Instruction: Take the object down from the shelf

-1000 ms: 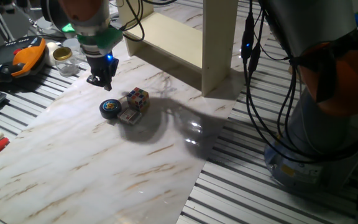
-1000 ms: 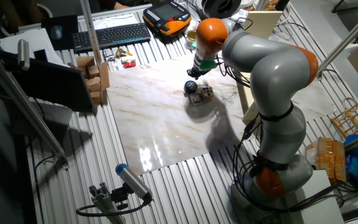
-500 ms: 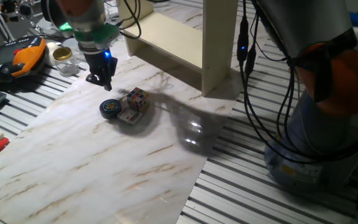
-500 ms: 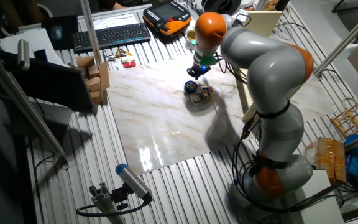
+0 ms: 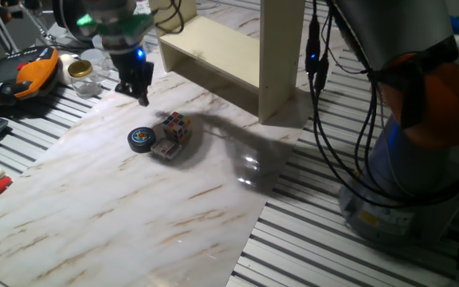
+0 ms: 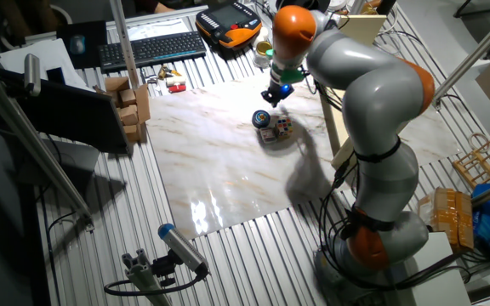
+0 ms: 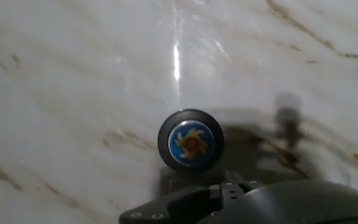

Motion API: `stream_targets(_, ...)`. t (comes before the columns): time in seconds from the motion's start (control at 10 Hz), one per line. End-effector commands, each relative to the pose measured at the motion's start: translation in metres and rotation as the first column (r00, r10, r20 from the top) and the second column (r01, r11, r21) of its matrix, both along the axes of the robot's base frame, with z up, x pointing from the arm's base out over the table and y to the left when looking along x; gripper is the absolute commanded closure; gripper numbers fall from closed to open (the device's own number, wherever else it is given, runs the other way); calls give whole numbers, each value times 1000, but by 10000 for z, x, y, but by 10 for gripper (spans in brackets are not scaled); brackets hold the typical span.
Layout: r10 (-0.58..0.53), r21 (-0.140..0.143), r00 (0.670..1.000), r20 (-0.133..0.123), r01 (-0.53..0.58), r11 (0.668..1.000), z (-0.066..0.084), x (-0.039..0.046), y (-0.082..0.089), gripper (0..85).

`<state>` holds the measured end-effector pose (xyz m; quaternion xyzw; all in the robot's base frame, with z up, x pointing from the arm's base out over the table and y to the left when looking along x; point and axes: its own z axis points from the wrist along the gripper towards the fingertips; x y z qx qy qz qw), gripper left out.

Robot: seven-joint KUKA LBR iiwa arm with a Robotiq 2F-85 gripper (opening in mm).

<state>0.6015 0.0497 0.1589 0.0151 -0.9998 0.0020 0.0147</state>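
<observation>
Pale beige wooden shelf unit (image 5: 228,60) standing at the far edge of white marble-patterned tabletop (image 5: 118,215). Black two-finger gripper (image 5: 135,83) hanging above the marble, empty, jaws fully shut. Just beside: multicoloured puzzle cube (image 5: 176,125), touching small flat card (image 5: 164,149); round black disc with blue-and-yellow centre (image 7: 190,140) adjacent.

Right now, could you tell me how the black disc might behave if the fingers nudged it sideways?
The disc lies flat and low on the glossy marble board, so it would probably slide, not tip. It looks rigid. On edge, its round rim could roll.
</observation>
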Motion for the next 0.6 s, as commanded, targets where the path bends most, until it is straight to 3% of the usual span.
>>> stream_targets(0.0, 1, 0, 1000, 5, -1, 1000, 267, -55, -5, 850)
stream_targets(0.3, 9, 1, 998, 65, -9, 1000, 485, -175, 2, 850)
stream_targets(0.5, 17, -7, 997, 71, -17, 1000, 563, -229, -5, 850)
